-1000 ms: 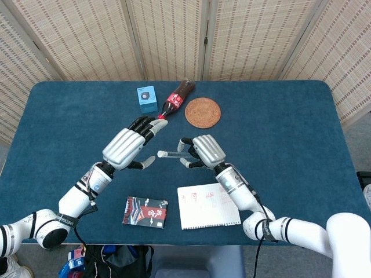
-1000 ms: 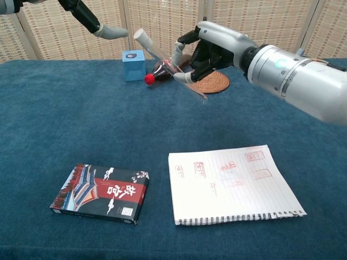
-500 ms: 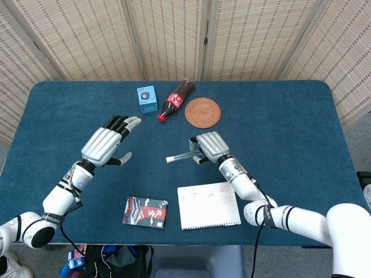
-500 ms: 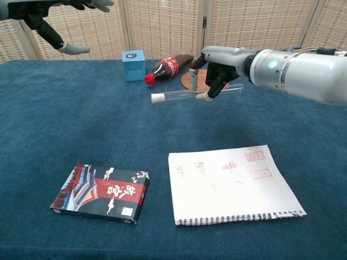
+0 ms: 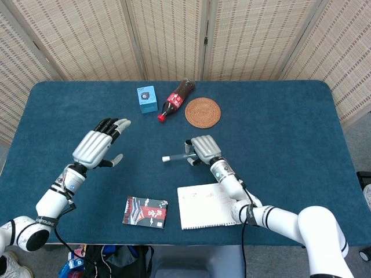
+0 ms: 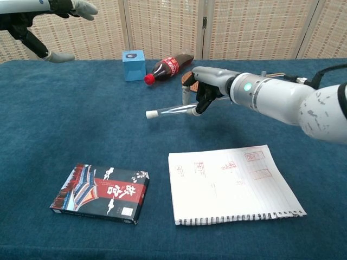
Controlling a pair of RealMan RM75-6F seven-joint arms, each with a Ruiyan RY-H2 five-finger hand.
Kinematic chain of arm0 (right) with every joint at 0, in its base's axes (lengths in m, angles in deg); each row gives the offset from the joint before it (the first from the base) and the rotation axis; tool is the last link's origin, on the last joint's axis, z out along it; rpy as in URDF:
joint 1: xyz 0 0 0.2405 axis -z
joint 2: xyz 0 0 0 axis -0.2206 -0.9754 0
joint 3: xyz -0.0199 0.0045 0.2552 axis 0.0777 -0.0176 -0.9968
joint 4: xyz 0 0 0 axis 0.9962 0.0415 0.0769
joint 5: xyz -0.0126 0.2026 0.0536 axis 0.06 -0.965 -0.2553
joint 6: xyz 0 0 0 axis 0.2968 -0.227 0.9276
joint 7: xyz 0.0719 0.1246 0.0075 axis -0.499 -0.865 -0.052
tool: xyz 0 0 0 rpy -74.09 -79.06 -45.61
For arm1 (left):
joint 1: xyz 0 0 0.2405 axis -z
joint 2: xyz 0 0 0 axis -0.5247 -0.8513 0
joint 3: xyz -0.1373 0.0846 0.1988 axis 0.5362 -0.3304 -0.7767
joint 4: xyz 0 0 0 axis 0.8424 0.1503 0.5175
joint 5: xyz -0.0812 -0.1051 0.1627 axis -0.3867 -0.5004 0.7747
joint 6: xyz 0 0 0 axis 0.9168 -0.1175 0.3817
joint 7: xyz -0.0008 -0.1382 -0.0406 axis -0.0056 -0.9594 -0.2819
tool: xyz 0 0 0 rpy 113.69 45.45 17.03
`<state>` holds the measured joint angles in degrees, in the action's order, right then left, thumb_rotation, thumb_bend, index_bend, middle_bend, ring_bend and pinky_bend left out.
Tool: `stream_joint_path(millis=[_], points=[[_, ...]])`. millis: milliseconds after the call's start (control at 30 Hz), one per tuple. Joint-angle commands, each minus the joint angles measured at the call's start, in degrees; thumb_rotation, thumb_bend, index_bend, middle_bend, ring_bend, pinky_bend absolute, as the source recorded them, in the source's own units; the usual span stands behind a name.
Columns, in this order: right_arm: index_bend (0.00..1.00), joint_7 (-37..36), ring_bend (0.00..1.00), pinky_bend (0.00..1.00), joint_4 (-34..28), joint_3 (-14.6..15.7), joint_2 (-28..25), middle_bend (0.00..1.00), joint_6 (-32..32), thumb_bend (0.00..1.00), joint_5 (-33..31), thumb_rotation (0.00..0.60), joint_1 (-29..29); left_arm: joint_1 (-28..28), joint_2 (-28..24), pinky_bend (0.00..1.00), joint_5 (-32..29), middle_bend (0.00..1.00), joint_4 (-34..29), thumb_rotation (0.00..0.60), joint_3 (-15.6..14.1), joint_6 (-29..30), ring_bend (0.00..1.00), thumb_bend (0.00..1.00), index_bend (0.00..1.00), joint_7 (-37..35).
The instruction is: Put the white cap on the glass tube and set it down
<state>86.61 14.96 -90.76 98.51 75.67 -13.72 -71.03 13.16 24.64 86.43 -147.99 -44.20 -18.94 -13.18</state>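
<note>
Right hand (image 5: 203,149) grips the glass tube (image 6: 176,109) near its middle, fingers curled over it. Tube is roughly level, low over the blue worktop (image 5: 278,121); whether it touches the cloth, cannot tell. White cap (image 6: 151,114) sits on the tube's free end, sticking out from the hand toward the robot's left. Capped end shows in head view too, white cap (image 5: 166,158) just beyond the fingers.

Tube is between the notebook (image 5: 207,205) and the cola bottle (image 5: 175,98), nearer the notebook's far edge. Woven coaster (image 5: 203,111) lies behind the right hand, apart from it.

Left hand (image 5: 97,143) is raised, holding nothing, fingers spread, well apart from the tube. Chest view shows part of it (image 6: 81,6) at the top left corner.

Blue box (image 6: 133,64) is just beside the cola bottle. Card box (image 6: 102,192) lies near the notebook, on its left.
</note>
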Motion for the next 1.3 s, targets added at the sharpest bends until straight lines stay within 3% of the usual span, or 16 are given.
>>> stream_joint_path(millis=[33, 200, 467, 633, 767, 867, 1067, 1167, 1300], points=[[0.92, -2.5, 1.0, 1.0, 2.4, -0.2, 1.9, 1.0, 0.0, 0.59, 1.7, 0.6, 0.2, -0.2, 0.2, 0.0, -0.1, 0.0, 0.3, 0.6, -0.1, -0.1, 0.0, 0.33, 0.0, -0.2], [0.84, -5.1, 1.0, 1.0, 4.5, -0.5, 3.3, 1.0, -0.4, 0.49, 2.9, 0.6, 0.5, -0.5, 0.5, 0.0, 0.0, 0.0, 0.9, 0.6, -0.2, -0.3, 0.0, 0.33, 0.0, -0.2], [0.58, -6.9, 1.0, 1.0, 6.0, -1.2, 4.4, 1.0, -1.1, 0.23, 3.7, 0.6, 0.7, -0.8, 1.0, 0.0, 0.1, 0.0, 1.5, 0.6, -0.2, -0.4, 0.0, 0.33, 0.0, -0.3], [0.45, -7.1, 1.0, 1.0, 5.8, -1.6, 4.2, 1.0, -1.0, 0.16, 3.5, 0.6, 1.2, -1.0, 1.2, 0.0, -0.3, 0.0, 1.8, 0.6, -0.1, -0.7, 0.0, 0.33, 0.0, -0.5], [0.41, -7.6, 1.0, 1.0, 3.6, -1.9, 2.5, 1.0, 1.0, 0.14, 4.6, 0.6, 2.4, -1.3, 1.6, 0.0, -0.8, 0.0, 2.5, 0.6, -0.3, -1.0, 0.0, 0.33, 0.0, -0.6], [0.41, -7.4, 1.0, 1.0, -1.7, -1.3, -1.9, 1.0, 4.7, 0.14, 7.4, 0.6, 4.6, -2.0, 1.2, 0.0, -1.5, 0.0, 3.0, 0.6, -0.5, -0.7, 0.0, 0.33, 0.0, -0.6], [0.45, -1.8, 0.99, 1.0, -19.3, 2.4, -18.1, 0.95, 15.2, 0.22, 12.7, 0.6, 13.2, -4.8, -2.4, 0.0, -4.9, 0.0, 2.1, 0.6, -2.3, -0.5, 0.0, 0.33, 0.0, 1.6], [0.48, 1.6, 0.87, 1.0, -27.2, 4.2, -25.3, 0.85, 18.8, 0.3, 13.2, 0.6, 17.1, -7.0, -2.8, 0.0, -4.7, 0.0, 2.2, 0.6, -2.7, 2.0, 0.0, 0.33, 0.01, 0.9], [0.48, 6.8, 0.73, 0.95, -37.7, 7.2, -35.2, 0.73, 24.5, 0.3, 13.7, 0.6, 23.2, -11.1, -2.4, 0.0, -2.9, 0.0, 3.3, 0.6, -3.6, 8.2, 0.0, 0.33, 0.03, 0.4]])
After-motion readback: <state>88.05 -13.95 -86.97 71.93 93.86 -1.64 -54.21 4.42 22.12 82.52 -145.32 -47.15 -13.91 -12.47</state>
